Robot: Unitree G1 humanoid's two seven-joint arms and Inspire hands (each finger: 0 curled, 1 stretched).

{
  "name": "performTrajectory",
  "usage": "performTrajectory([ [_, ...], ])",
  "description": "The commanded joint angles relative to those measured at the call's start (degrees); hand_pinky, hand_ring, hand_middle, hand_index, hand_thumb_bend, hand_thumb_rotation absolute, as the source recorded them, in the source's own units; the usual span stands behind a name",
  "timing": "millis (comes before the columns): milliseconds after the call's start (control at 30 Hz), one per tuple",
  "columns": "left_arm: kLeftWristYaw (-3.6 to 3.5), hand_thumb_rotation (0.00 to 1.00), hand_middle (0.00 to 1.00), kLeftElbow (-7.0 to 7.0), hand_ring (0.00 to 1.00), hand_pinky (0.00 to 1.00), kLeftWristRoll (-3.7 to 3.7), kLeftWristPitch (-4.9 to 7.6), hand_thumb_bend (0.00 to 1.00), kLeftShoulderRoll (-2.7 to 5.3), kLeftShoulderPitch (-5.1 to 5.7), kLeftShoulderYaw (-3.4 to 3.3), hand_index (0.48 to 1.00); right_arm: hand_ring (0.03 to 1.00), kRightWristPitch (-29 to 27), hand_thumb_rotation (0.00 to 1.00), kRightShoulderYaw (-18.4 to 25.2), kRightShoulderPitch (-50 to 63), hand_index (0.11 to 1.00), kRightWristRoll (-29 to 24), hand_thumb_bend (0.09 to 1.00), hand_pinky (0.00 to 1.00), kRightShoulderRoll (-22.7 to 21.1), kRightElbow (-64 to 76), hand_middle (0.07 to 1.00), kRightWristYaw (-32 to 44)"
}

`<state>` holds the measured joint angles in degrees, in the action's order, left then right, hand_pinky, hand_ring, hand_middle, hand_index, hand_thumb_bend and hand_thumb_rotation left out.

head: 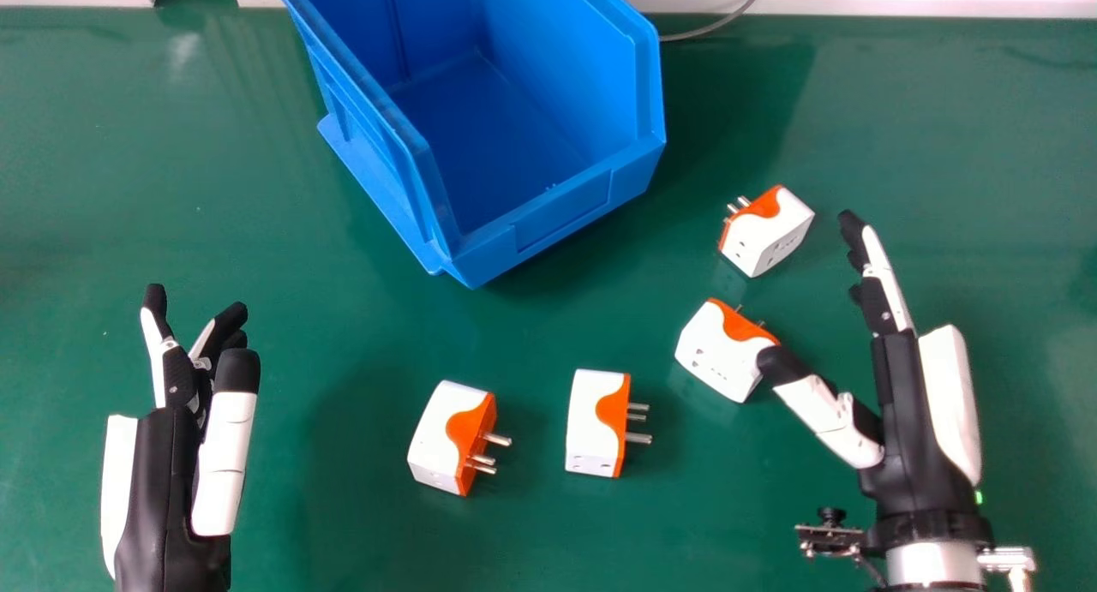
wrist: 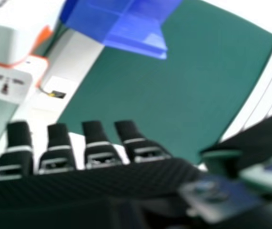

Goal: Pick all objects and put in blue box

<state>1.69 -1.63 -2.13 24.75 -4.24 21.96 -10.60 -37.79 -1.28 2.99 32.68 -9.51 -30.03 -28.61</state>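
Box (head: 566, 208) partly beyond head view's top edge.

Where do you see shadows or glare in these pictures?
Head view: a soft shadow on the table right of the box, a pale glare spot far left; right hand view: a lighter patch on the box, perhaps a reflection.

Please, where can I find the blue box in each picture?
Head view: the blue box is at the top, slightly left of middle, partly cut off.
Right hand view: the box is beyond the right hand's fingers, also partly cut off.
Shared landmark: the green table beside the box.
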Motion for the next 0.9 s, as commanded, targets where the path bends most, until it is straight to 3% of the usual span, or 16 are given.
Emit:
performTrajectory([
  [0, 0.4, 1.0, 0.91, 1.34, 0.91, 0.86, -0.12, 0.53, 0.91, -0.15, 0.41, -0.28, 0.952, 0.863, 1.68, 0.95, -1.44, -0.57, 0.887, 3.25, 0.645, 0.77, -1.64, -0.33, 0.894, -3.14],
  [167, 0.39, 1.0, 0.91, 1.98, 0.91, 0.85, -0.28, 0.32, 0.92, -0.1, 0.85, -0.16, 0.953, 0.845, 7.8, 0.88, -3.62, -0.2, 0.868, 6.72, 0.617, 0.73, -2.98, 1.08, 0.882, -4.4],
  [433, 0.06, 1.0, 0.91, 2.9, 0.91, 0.86, -0.17, -0.3, 0.91, -0.18, 1.49, -0.02, 0.956, 0.845, 17.61, 0.88, -6.41, -0.31, 0.86, 9.15, 0.632, 0.73, -4.0, 3.58, 0.876, -3.87],
  [867, -0.15, 1.0, 0.9, 3.66, 0.91, 0.85, -0.08, -0.67, 0.91, -0.4, 1.85, -0.08, 0.952, 0.843, 26.4, 0.88, -10.25, -4.08, 0.851, 10.38, 0.646, 0.75, -4.55, -0.19, 0.864, -6.34],
])
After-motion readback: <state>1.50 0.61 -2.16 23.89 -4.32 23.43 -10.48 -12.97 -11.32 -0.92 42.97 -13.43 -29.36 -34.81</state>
